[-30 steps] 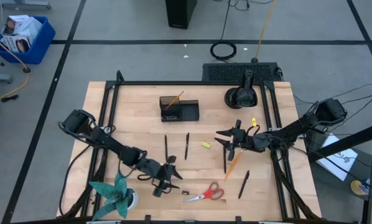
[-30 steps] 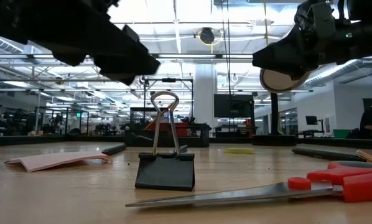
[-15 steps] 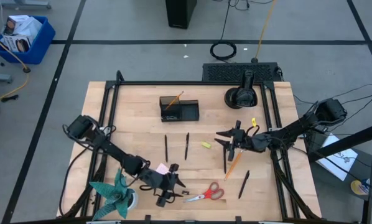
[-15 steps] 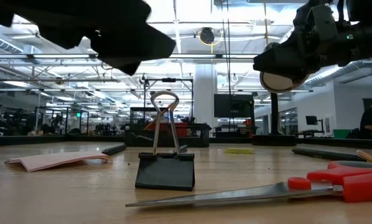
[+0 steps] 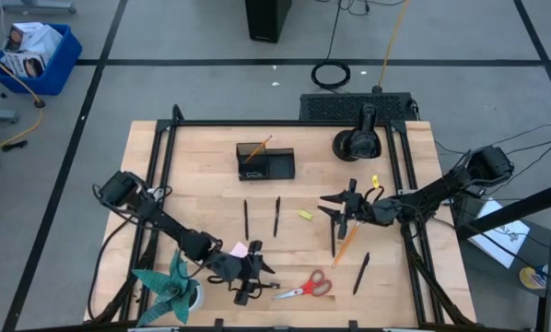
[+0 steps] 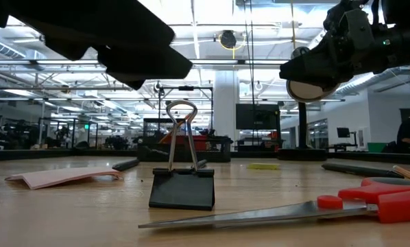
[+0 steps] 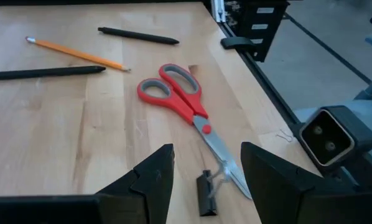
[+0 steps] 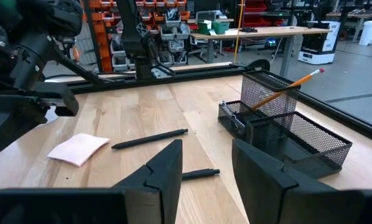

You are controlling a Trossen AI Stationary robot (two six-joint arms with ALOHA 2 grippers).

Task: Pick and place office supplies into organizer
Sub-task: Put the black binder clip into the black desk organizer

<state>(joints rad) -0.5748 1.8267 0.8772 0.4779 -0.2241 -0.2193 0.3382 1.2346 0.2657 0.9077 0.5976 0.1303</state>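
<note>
Now the left gripper (image 5: 249, 288) has shifted sideways by the clip (image 7: 206, 190) and scissors (image 5: 307, 286), its jaws apart and empty. One pencil (image 8: 290, 86) stands in the organizer (image 5: 264, 162); pens (image 5: 276, 216) and the rest wait on the table. The right gripper (image 5: 341, 211) hangs open.

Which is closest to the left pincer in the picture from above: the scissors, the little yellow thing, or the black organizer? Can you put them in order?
Counting from the left pincer, near the table's front edge:
1. The scissors, right beside it along the front edge.
2. The little yellow thing, farther back, near the table's middle.
3. The black organizer, farthest, toward the back with a pencil standing in it.
</note>
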